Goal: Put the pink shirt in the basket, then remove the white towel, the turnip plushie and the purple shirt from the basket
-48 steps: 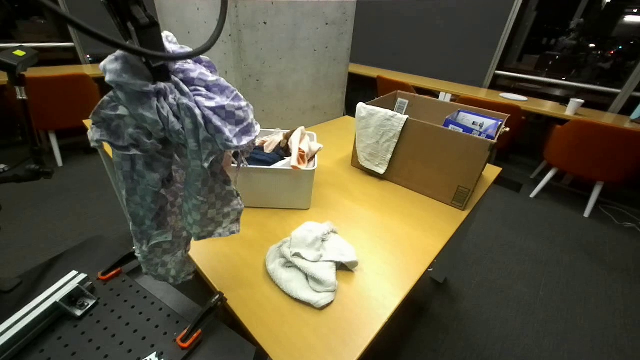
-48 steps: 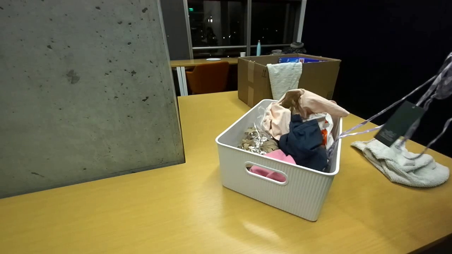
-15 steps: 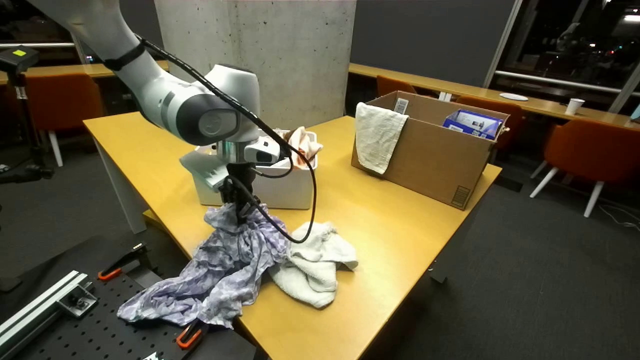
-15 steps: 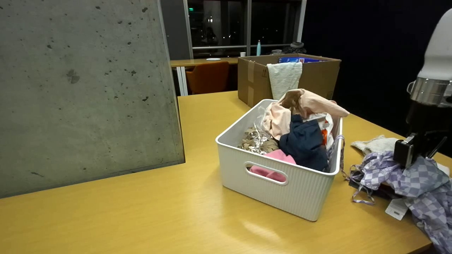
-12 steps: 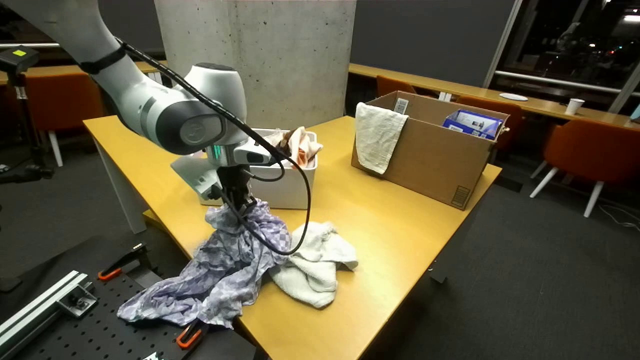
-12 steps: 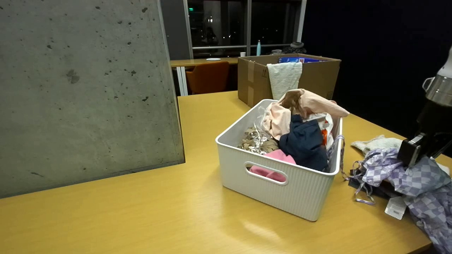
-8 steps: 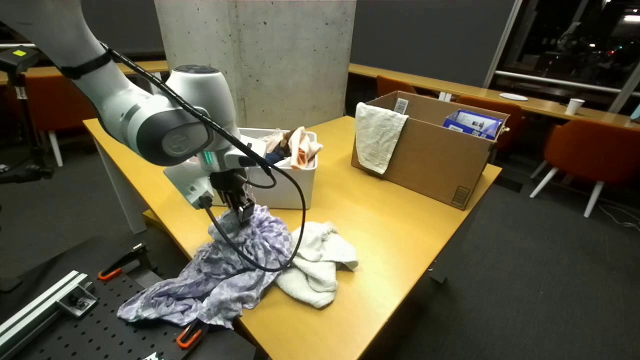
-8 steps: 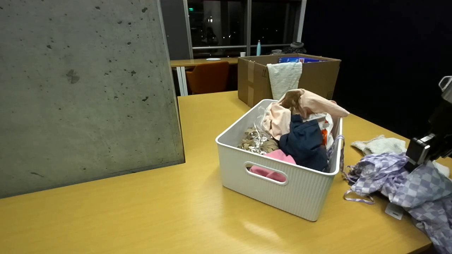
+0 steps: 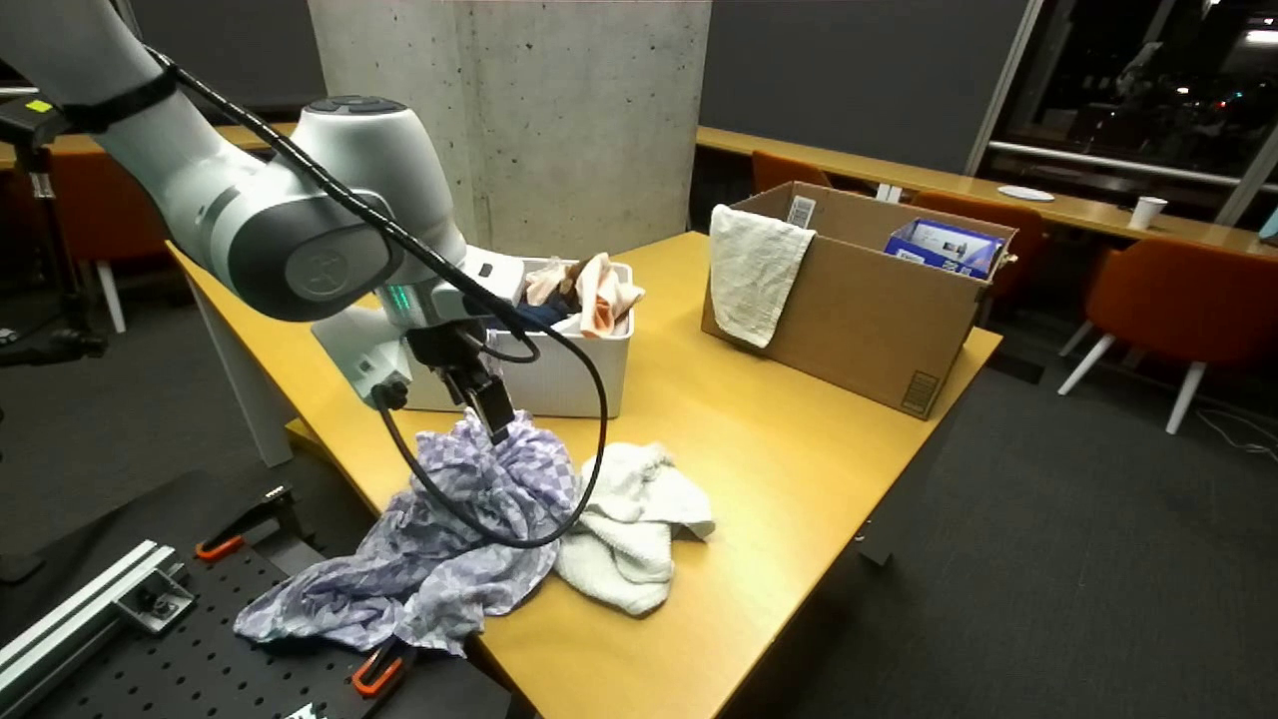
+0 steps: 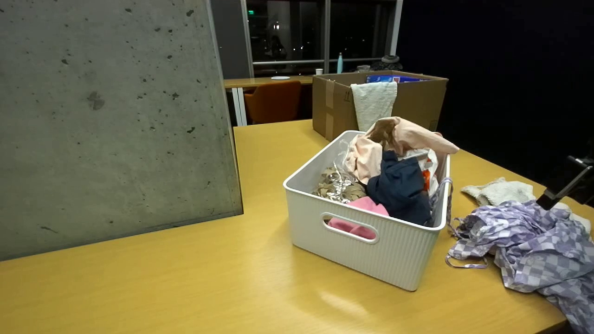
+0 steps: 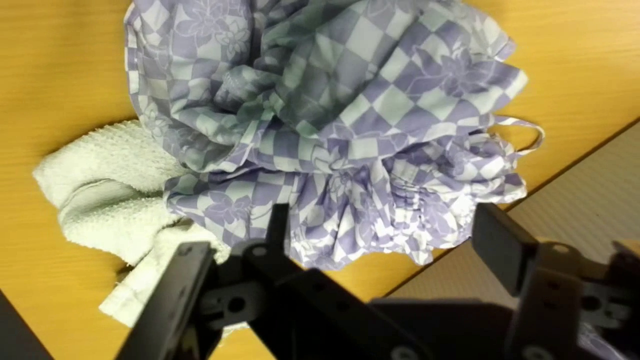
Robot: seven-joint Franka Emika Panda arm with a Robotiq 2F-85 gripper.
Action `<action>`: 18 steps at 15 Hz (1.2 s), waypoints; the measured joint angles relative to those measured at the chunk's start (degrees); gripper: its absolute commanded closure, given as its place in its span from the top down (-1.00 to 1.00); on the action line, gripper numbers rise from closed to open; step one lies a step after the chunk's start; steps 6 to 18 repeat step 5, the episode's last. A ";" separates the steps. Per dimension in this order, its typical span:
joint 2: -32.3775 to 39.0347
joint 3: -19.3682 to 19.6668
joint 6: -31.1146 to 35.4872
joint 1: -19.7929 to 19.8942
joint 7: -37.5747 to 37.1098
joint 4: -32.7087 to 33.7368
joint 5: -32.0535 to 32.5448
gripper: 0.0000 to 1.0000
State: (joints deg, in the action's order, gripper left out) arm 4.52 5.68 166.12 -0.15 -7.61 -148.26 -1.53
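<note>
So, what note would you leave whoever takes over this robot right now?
Gripper: open, empty, above the purple checked fabric shirt.
Where: shirt partly on the yellow wooden table, partly over the white terry towel; apparently its purple strap reaches into the white plastic basket. Inside: bright pink cloth, pale pink cloth; either may be the pink shirt.
Done: towel out; purple shirt out, except the strap; pink shirt probably in.
Left: free the strap; find the turnip plushie, not spotted.
</note>
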 measured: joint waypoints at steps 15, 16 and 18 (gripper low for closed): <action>-5.70 -0.06 -1.16 0.63 -0.91 -3.54 0.02 1.00; -5.70 -0.06 -1.16 0.63 -0.91 -3.54 0.02 1.00; -5.70 -0.06 -1.16 0.63 -0.91 -3.54 0.02 1.00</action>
